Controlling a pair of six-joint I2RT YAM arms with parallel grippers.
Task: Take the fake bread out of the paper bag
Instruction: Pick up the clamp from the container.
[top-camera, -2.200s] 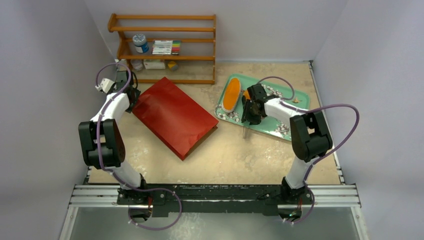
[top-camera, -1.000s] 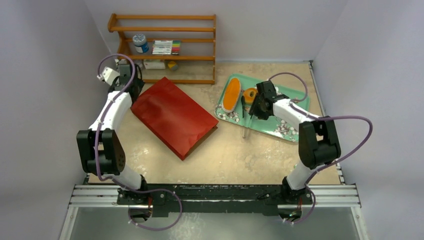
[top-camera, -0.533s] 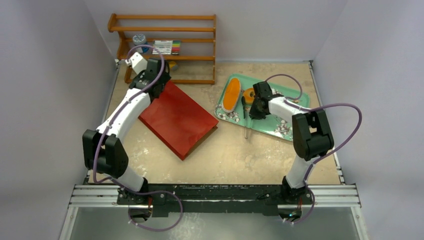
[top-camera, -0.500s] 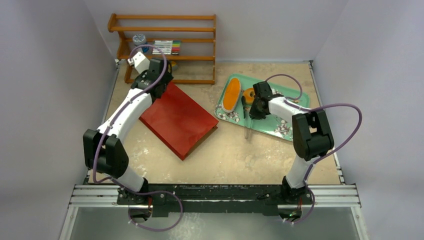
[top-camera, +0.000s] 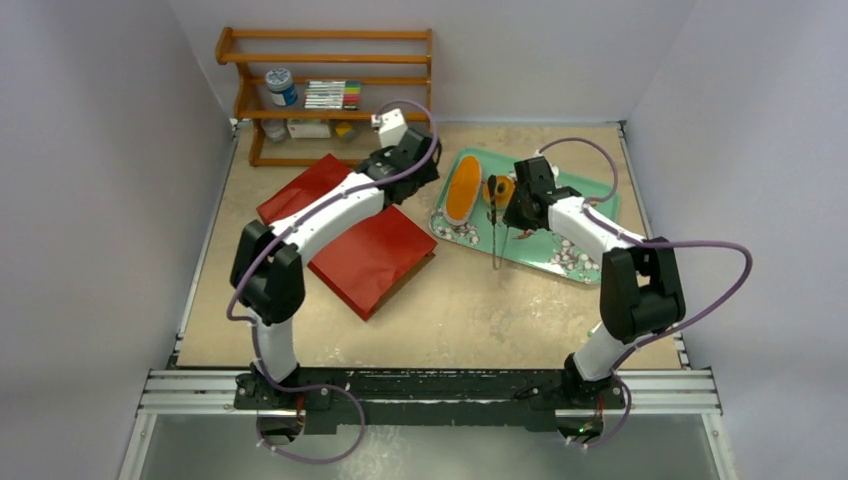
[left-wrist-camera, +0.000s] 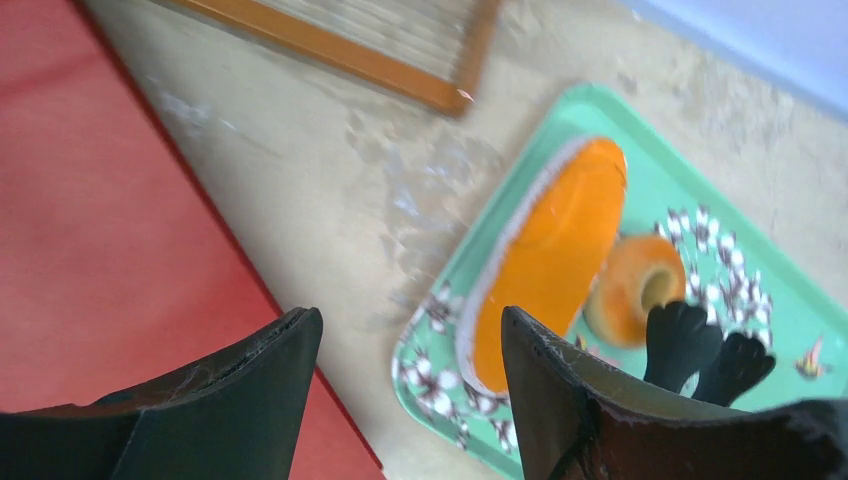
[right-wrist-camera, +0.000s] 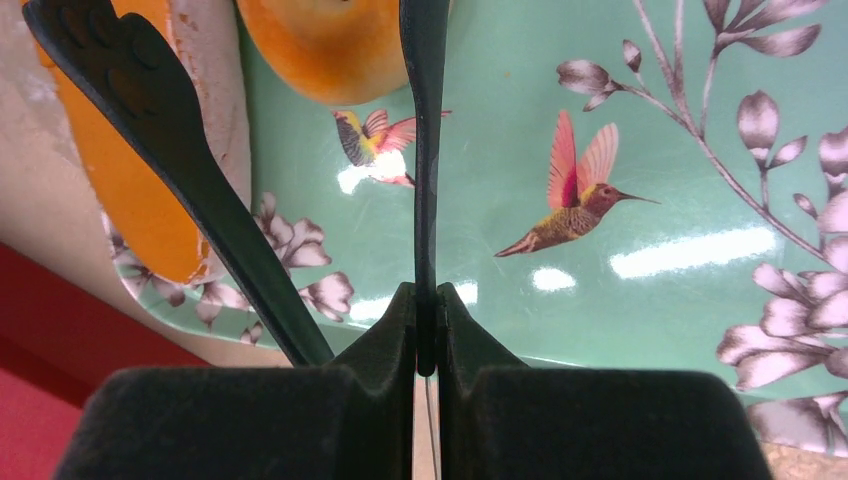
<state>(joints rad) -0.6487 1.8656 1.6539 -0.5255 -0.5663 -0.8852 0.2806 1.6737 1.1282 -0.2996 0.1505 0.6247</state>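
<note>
Sandy table (top-camera: 480, 310), lilac walls (top-camera: 530, 50).
Metal rail (top-camera: 680, 390) at frame bottom; red paper bag (top-camera: 375, 250) flat centre-left; left gripper (left-wrist-camera: 405, 335) released between bag and green tray (right-wrist-camera: 520, 130); right gripper (right-wrist-camera: 425, 300) clenched on black tongs (right-wrist-camera: 424, 150) over the tray's 2 pieces of fake bread (top-camera: 462, 190); wooden shelf (top-camera: 330, 58) upper left, farthest.

The paper bag (top-camera: 380, 255) lies left of the tray (top-camera: 542, 250); the loaf (top-camera: 463, 190) and bun (left-wrist-camera: 622, 300) lie on it.

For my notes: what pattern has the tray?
The tray is green with flowers and hummingbirds; right wrist view.
</note>
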